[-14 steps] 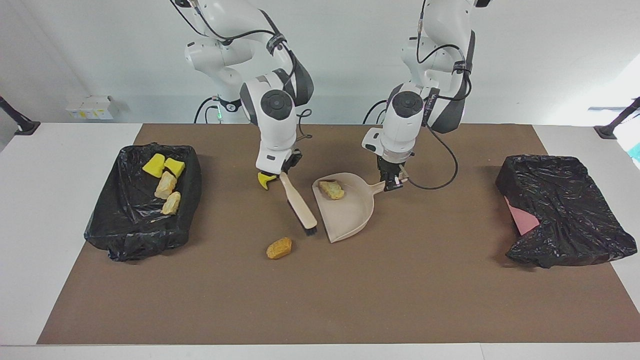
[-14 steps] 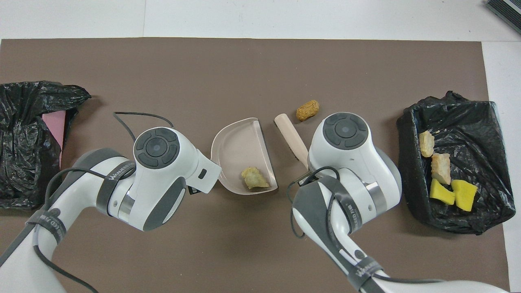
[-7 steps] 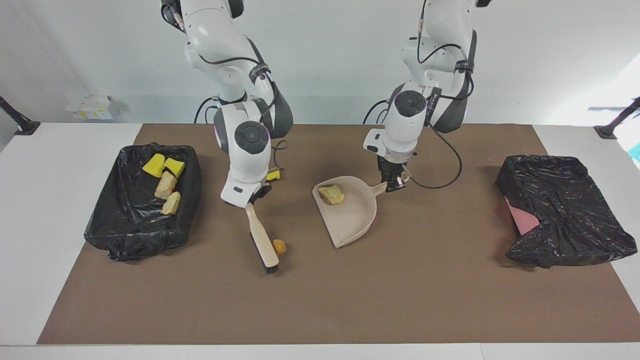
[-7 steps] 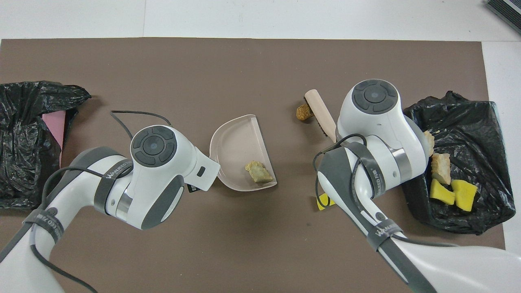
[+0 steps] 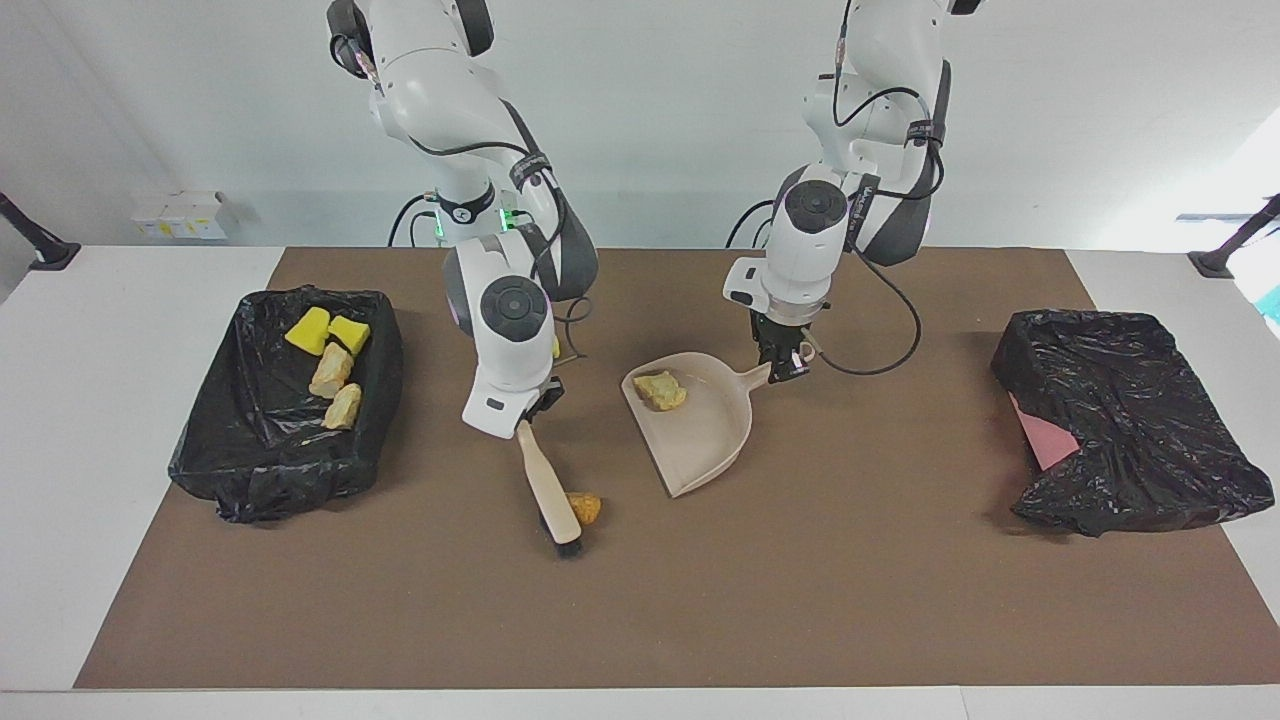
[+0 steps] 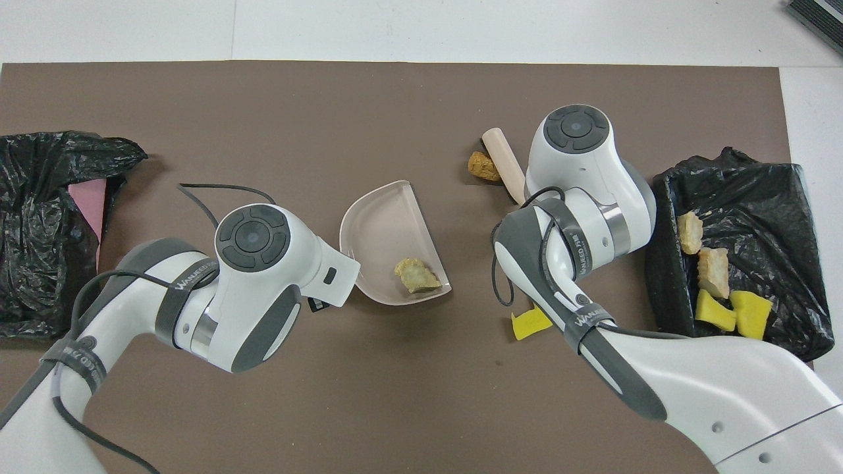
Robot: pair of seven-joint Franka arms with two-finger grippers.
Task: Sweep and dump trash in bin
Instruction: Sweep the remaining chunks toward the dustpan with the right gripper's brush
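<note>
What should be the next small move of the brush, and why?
Probably the right gripper should drag the brush toward the dustpan, which the left gripper holds. The orange-brown lump lies on the mat against the brush head, on the side facing the dustpan's open edge.

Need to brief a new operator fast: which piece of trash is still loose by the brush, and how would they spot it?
Start at the beige dustpan mid-mat. Toward the right arm's end of the table, the brush slants down to the mat. The orange-brown lump lies against its bristle end: a piece on bare mat there, neither in the pan nor in a bin.
</note>
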